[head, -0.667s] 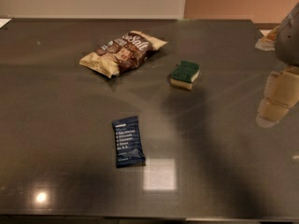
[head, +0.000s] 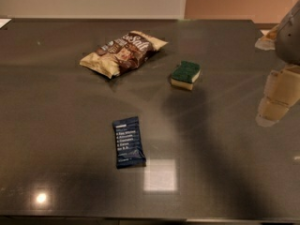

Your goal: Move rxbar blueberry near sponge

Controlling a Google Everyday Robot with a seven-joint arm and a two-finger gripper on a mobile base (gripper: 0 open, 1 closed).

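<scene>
**Hovering claw at right edge, bar untouched**

Hanging at the far right edge of the view, the gripper [head: 276, 100] sits above the dark table [head: 56, 172], only partly in frame; its grip stands fully open. It holds nothing visible and touches none of the items. Nearest to it, off to its left and slightly farther back, is the sponge [head: 185, 74], green top up, pale base on the table. Farther left of the claw and closer to the camera lies the rxbar blueberry [head: 128, 141], flat, white text facing up, well apart from the sponge. Farthest from the claw, left and back, beyond the sponge, the tan-and-brown snack bag [head: 123, 52] lies flat.
</scene>
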